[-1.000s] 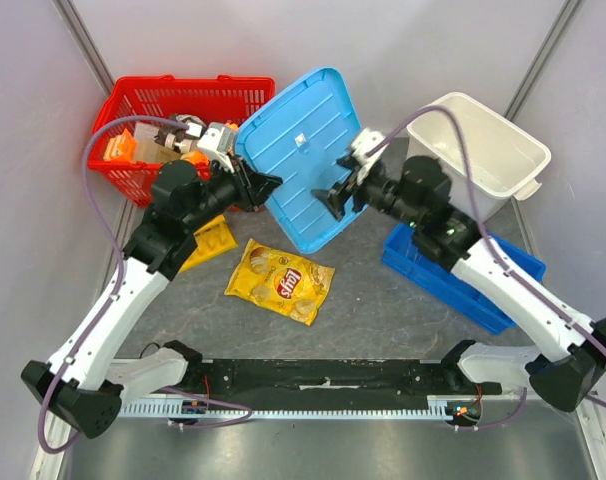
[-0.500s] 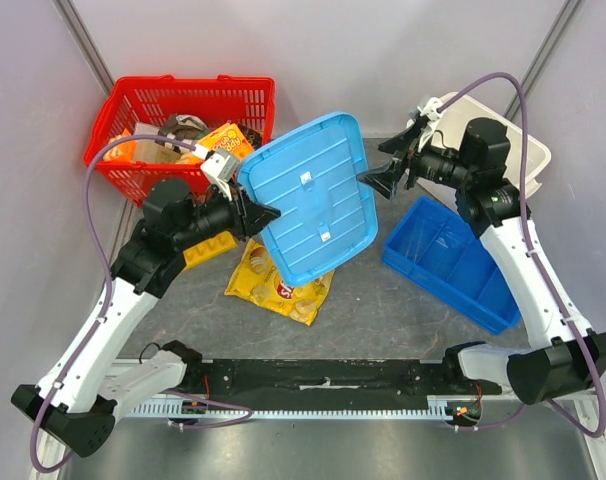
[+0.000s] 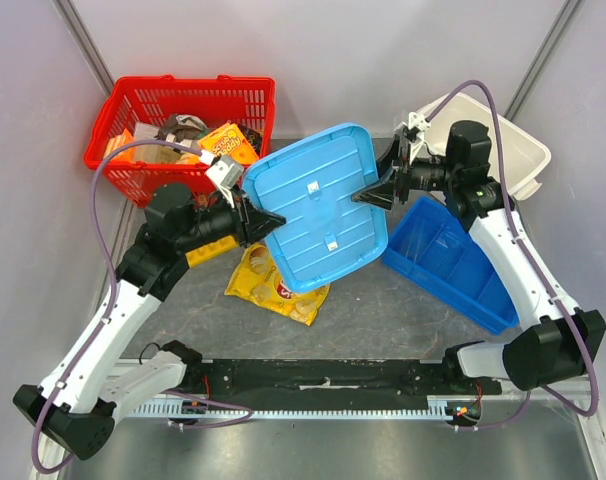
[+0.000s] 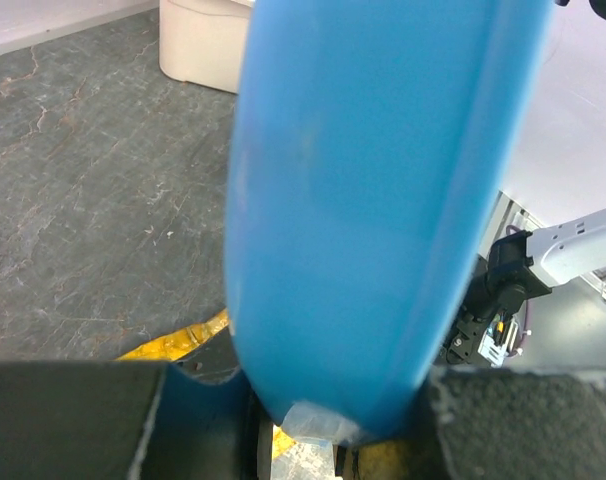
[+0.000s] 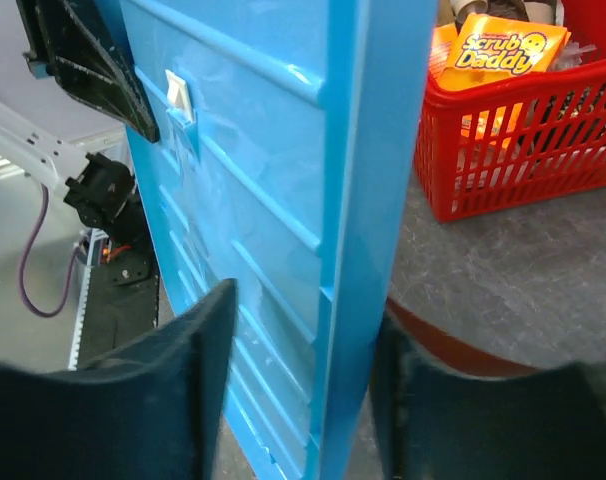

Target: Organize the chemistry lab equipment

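Hanging lid (image 3: 318, 205) spans left hand (image 3: 267, 222) to right hand (image 3: 369, 195).

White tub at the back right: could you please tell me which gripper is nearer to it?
Right. The right gripper sits at the blue lid's right edge, just left of the white tub; the left gripper holds the lid's opposite edge.

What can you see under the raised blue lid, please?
A yellow Lay's chip bag lies on the table beneath the blue lid. Only its lower part shows; the lid covers the rest and whatever else lies beneath.
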